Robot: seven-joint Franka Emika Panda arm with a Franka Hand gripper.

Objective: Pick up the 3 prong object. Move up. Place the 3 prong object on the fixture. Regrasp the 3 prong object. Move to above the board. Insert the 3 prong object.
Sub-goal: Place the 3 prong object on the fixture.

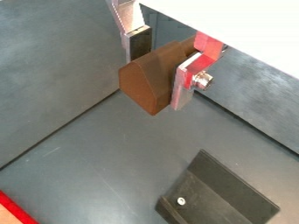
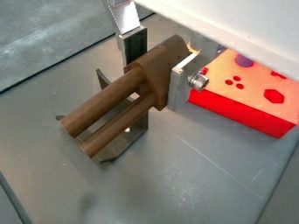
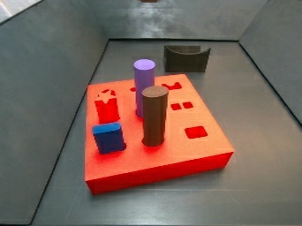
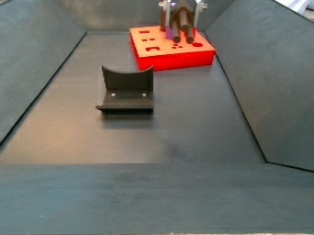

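Observation:
My gripper (image 1: pixel 159 72) is shut on the 3 prong object (image 1: pixel 145 85), a dark-brown piece clamped between the two silver fingers. Its prongs (image 2: pixel 107 115) point away from the gripper, roughly level with the floor. In a side view the gripper (image 4: pixel 181 13) hangs high with the piece (image 4: pixel 179 27), short of the red board (image 4: pixel 157 57) at the far end. The fixture (image 4: pixel 124 90) stands on the grey floor, apart from the board, and shows in both wrist views (image 1: pixel 218 198) (image 2: pixel 131 150). The board shows beside the fingers in a wrist view (image 2: pixel 247 94).
On the board stand a purple cylinder (image 3: pixel 144 75), a tall brown cylinder (image 3: pixel 154 115), a blue block (image 3: pixel 109 138) and a red piece (image 3: pixel 106 108). Sloping grey walls (image 4: pixel 37 83) enclose the floor.

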